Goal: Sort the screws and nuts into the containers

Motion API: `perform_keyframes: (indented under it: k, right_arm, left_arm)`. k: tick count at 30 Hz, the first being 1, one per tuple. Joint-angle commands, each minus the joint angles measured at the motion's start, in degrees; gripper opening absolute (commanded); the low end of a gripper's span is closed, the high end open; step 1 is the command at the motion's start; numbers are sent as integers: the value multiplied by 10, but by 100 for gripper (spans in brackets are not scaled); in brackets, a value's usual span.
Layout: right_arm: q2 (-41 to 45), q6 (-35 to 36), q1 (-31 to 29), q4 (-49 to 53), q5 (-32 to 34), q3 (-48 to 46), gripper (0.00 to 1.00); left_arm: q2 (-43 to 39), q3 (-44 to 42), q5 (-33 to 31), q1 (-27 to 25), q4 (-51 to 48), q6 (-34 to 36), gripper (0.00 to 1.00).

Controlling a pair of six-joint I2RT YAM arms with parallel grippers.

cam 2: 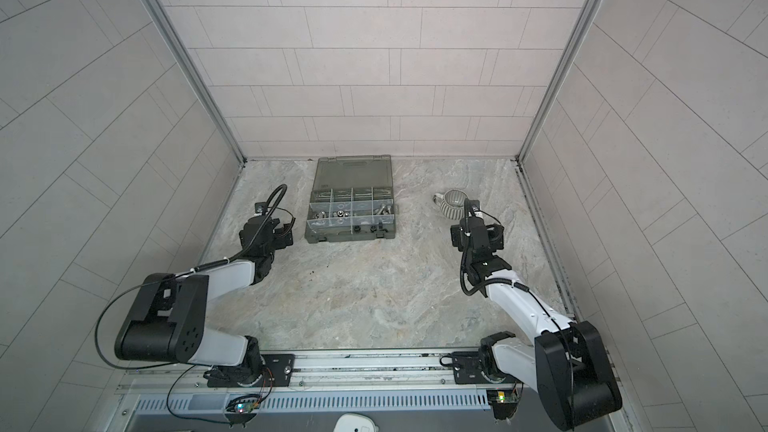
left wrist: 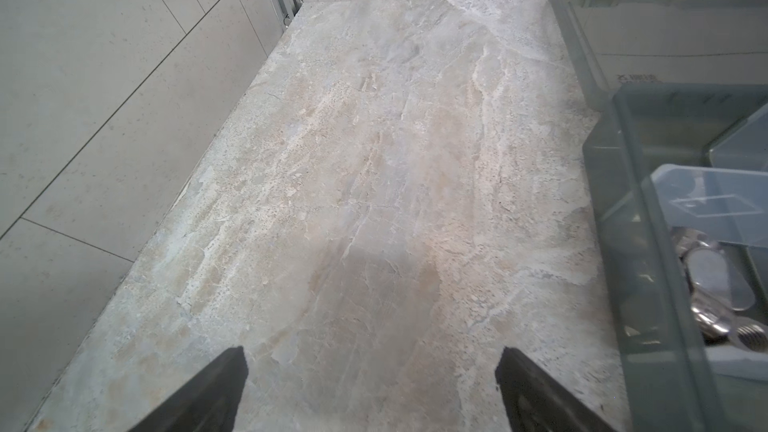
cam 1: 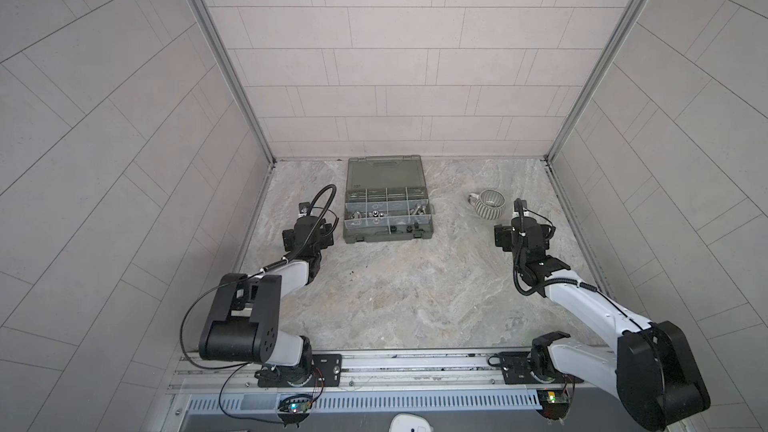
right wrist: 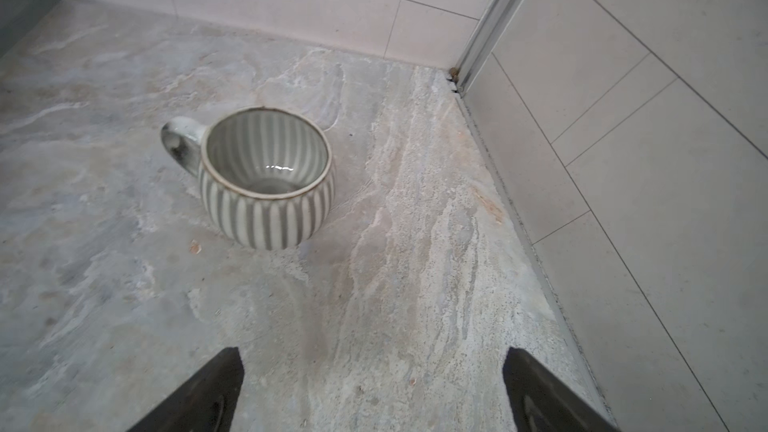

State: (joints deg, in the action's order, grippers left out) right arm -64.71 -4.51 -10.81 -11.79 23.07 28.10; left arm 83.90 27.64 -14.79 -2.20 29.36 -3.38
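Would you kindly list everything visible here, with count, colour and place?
organizer case: one, translucent grey-green, lid open, back middle of table.
compartments: several, clear dividers, inside the case.
screws: a few, silver, in a right-hand compartment.
nuts: several, silver and black, in other compartments; count unclear.
mug: one, grey-white striped, upright, empty, right of case.
table: one, marbled beige-grey.
left gripper: black, open, empty, left of case.
right gripper: black, open, empty, near mug.
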Motion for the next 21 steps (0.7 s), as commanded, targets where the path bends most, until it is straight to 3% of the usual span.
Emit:
perform_keyframes:
  k: [1,8,16,21]
  right_arm:
    - [-21,12,16,-156,1,-39,99]
    - [-110,23,49,-290,-20,-70,99]
    - [-251,20,70,-417,-85,-66,99]
    - [-249,25,71,-417,-92,-69,99]
  left_arm:
    - [23,-15,29,6,131,4,100]
    - [72,-56,58,5,251,20,100]
    - [73,-51,63,10,241,13,100]
    - [75,-49,63,11,239,13,100]
